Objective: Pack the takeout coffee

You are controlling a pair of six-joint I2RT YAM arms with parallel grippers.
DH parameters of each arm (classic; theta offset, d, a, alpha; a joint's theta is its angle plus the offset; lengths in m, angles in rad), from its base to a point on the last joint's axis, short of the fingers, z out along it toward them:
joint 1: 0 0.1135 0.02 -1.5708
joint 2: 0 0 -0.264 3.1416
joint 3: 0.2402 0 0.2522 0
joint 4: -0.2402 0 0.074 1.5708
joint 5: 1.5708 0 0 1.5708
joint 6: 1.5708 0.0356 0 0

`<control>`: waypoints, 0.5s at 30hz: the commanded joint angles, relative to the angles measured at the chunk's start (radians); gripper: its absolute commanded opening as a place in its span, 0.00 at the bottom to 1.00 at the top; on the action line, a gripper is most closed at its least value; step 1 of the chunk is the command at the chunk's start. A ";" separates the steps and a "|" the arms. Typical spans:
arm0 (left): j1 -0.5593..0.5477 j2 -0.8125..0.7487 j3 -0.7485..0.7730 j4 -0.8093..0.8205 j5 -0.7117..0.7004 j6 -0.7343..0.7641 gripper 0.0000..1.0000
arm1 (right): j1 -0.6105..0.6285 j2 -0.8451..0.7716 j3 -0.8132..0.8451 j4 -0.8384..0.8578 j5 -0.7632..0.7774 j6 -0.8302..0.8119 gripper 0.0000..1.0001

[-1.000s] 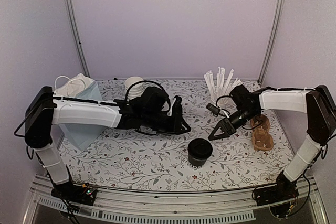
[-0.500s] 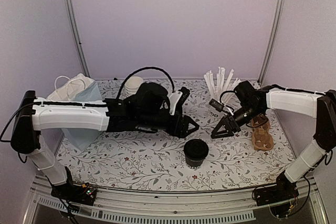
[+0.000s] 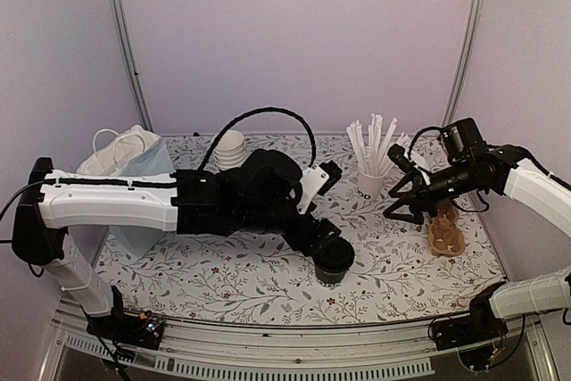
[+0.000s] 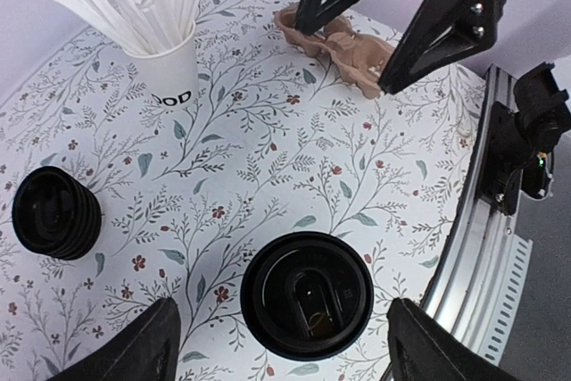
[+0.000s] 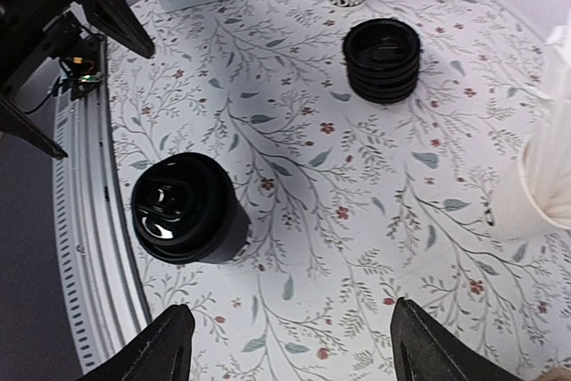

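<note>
Black fingers [image 4: 147,350] of the left gripper [image 4: 283,308] are spread wide with nothing in them; the takeout coffee [image 4: 308,294] stands upright between them in the left wrist view, black lid on, with patterned cloth showing on either side of it, so no contact that I can see. Same for the right gripper [image 5: 293,306]: wide apart, empty, raised off the table [image 3: 223,278], tips pointing down and toward the centre; it is just beside the white cup of straws [image 3: 370,180] and close to the brown pulp cup carrier [image 3: 444,229], well apart from the coffee. Coffee position: front half of the table, a bit right of centre, near the front rail [image 3: 294,336], standing on the cloth and not in the carrier. Left arm [image 3: 116,202] reaches high across the table from its base at the left, wrist bent down over the cup. Right arm [image 3: 535,186] comes in from the right side. A stack of black lids [image 5: 382,58] sits behind the coffee, toward the back of the table; the top view hides it behind the left wrist. A nested stack of cups [image 3: 230,146] is at the back, left of centre, and a pale blue bag [image 3: 134,165] with white handles stands in the back left corner. Carrier lies flat near the right edge of the table
</note>
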 commanded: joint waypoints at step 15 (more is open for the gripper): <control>-0.005 0.174 0.259 -0.318 0.155 0.164 0.91 | -0.233 -0.141 -0.209 0.229 -0.012 0.051 0.83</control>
